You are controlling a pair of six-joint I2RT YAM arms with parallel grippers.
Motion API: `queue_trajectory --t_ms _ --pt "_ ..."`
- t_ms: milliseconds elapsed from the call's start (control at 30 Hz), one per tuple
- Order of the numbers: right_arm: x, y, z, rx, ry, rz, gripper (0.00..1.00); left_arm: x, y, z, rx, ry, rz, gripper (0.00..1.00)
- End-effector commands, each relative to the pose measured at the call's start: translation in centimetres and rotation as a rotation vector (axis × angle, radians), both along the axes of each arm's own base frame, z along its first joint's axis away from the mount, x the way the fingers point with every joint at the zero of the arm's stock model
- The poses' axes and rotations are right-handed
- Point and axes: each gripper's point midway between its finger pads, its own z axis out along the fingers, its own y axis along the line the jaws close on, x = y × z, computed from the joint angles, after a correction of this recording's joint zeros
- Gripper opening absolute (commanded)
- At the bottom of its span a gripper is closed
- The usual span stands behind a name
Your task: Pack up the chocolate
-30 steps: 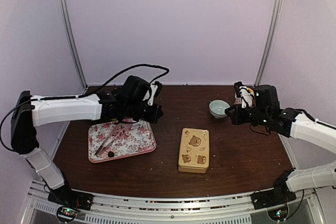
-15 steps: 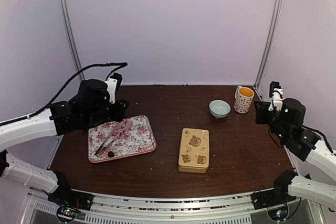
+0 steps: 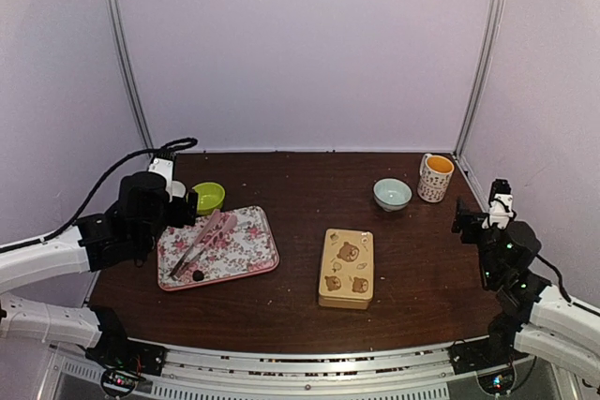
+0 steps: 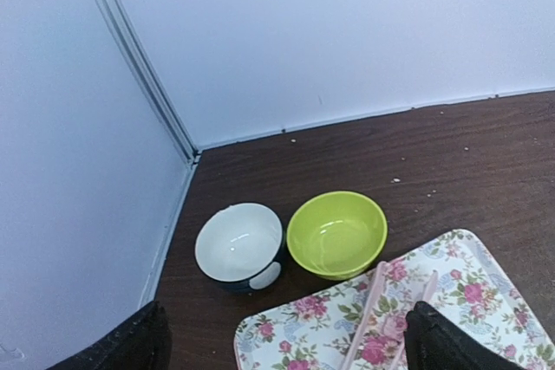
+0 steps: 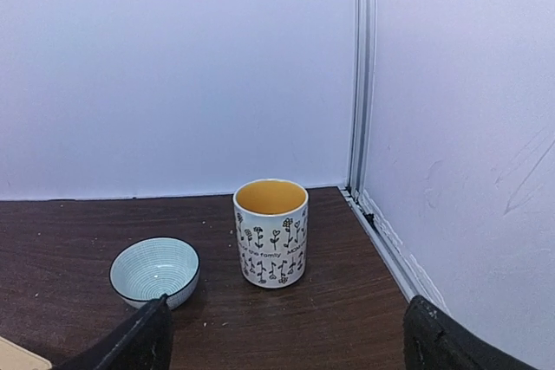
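One small dark lump of chocolate point(image 3: 198, 275) lies at the near edge of the floral tray point(image 3: 253, 255), beside the pink tongs point(image 3: 204, 239). The tray's far corner point(image 4: 295, 335) and the tong tips point(image 4: 368, 309) show in the left wrist view, with no chocolate there. The yellow bear-printed tin point(image 3: 346, 268) sits lid-shut at mid-table. My left gripper point(image 3: 181, 207) point(image 4: 286, 354) hangs open over the tray's far left corner, nothing between its fingers. Drawn back at the right edge, my right gripper point(image 3: 467, 222) point(image 5: 286, 354) is open and empty, facing the mug.
A lime green bowl point(image 4: 336, 233) and a white-lined dark bowl point(image 4: 238, 244) stand empty behind the tray. A pale blue bowl point(image 5: 154, 270) and a flower-printed mug point(image 5: 270, 233) stand at the back right, near the wall rail point(image 5: 360, 84).
Both arms have pulled back from the table's middle toward their sides, uncovering the green and white bowls and the mug. Both grippers went from shut to open.
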Motion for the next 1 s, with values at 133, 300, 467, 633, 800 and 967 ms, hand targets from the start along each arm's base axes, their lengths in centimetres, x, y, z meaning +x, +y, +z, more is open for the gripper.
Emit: queue_trajectory --t_ms 133,300,467,633,800,967 --pt "1.4 -2.7 1.6 0.019 -0.147 -0.092 0.92 0.8 6.0 1.7 0.083 -0.125 0.224 0.93" --pt "3.8 -3.4 -1.2 -0.035 -0.079 -0.116 0.93 1.6 10.8 -2.1 0.082 -0.073 0.295 0.98" --pt "5.2 -4.1 -1.3 -0.044 -0.068 -0.155 0.93 2.1 13.5 -2.3 0.07 -0.102 0.395 0.93" --pt "6.2 -5.1 -2.4 -0.024 -0.095 -0.182 0.94 1.6 17.7 -3.4 0.032 -0.154 0.548 0.92" --pt "8.2 -4.2 -3.1 -0.041 -0.007 -0.114 0.96 3.3 17.2 -4.4 0.032 -0.195 0.482 0.98" --pt "8.3 -4.6 -3.2 -0.031 0.002 -0.139 1.0 5.7 16.4 -4.3 0.062 -0.249 0.361 0.97"
